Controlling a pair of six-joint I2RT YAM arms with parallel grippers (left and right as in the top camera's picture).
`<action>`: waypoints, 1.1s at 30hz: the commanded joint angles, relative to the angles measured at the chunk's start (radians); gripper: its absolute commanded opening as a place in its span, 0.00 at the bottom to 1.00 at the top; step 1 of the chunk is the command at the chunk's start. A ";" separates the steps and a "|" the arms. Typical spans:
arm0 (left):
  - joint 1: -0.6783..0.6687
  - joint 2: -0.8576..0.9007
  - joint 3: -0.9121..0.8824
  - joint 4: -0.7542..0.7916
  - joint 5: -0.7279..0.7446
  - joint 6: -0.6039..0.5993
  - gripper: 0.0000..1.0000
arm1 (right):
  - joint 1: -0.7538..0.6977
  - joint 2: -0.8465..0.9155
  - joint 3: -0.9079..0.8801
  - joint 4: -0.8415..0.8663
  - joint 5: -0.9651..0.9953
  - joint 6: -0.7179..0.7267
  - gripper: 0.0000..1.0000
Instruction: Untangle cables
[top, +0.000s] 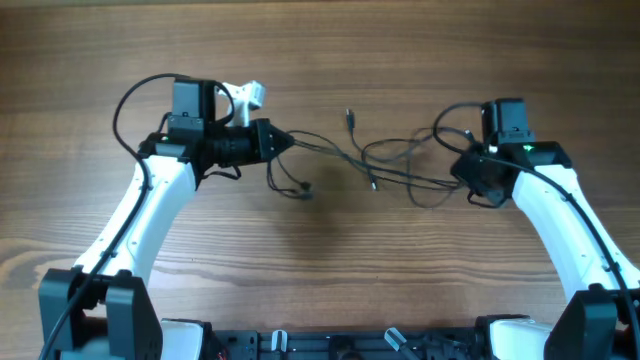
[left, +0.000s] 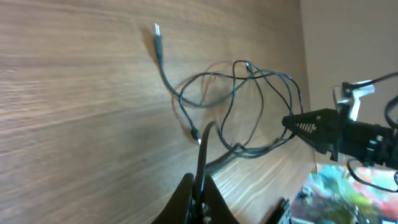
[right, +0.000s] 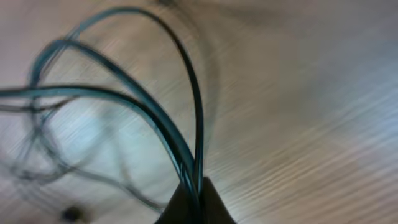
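From my seat the left claw lies rolled on its side on the left of the table, its tip pointing right. In its own camera the left claw has both fingers pressed together on one black strand that rises from between them; from overhead that pinch is too small to make out. On the near side of that tip a short loop ends in a first plug, which is little more than a dark smudge. The cables lie mid-table between the two claws, a loose knot of thin black loops strung from tip to tip. I cannot count the cords or tell which strand crosses over which. A second plug lies apart on the far side of the tangle, and a third plug sits among the loops. Further right, the right claw is covered from above by its own wrist. The left wrist camera catches the right claw side-on, tip closed with several strands running through it. Its own camera is badly blurred: the fingers meet at the bottom edge, cut off by the frame, clamped on a bundle of arching strands. Past the table edge in the left wrist view, coloured clutter is cropped and too soft to identify.
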 joint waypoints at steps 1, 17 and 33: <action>0.008 -0.024 0.001 0.001 -0.042 0.003 0.11 | -0.011 0.007 0.002 0.098 -0.470 -0.380 0.04; -0.119 -0.024 0.001 -0.068 -0.108 0.007 0.51 | 0.059 0.007 0.002 0.288 -0.946 -0.496 0.04; -0.398 -0.011 0.001 0.096 -0.082 0.007 0.71 | 0.111 0.007 0.002 0.441 -0.909 -0.248 0.04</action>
